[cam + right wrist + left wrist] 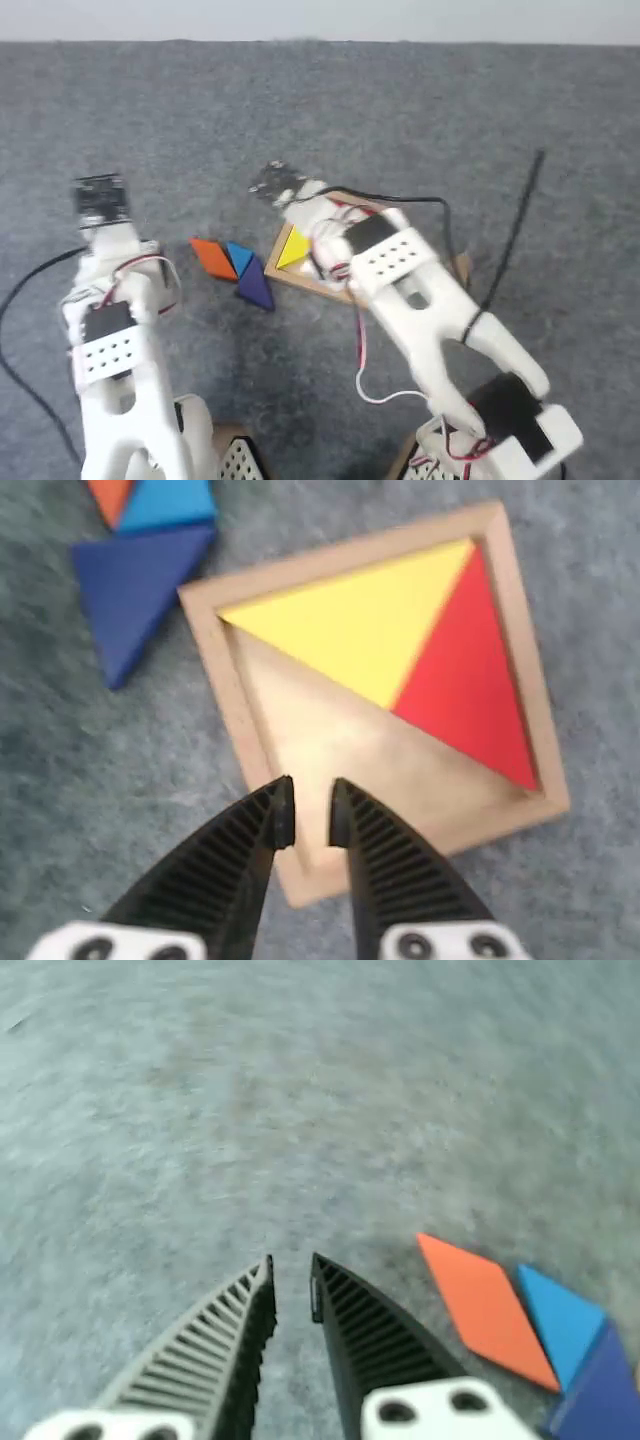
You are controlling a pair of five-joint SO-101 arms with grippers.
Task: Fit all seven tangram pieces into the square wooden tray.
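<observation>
Nearest the lens, the right pincer point(308, 810) is held over the bare half of the square wooden tray point(340, 560), jaws parted by a narrow gap, nothing gripped. Within the tray, a yellow triangle point(370, 620) and a red triangle point(465, 680) are seated edge to edge. Just outside the tray, off the rim by the yellow triangle, a dark blue triangle point(135, 590), a light blue piece point(165, 502) and an orange parallelogram point(485, 1310) are clustered on the desk point(400, 110). The left pincer point(290, 1280), likewise narrowly parted and empty, is poised beyond that cluster from the tray, nearest the orange parallelogram, whose long axis is judged to run obliquely to its fingers.
</observation>
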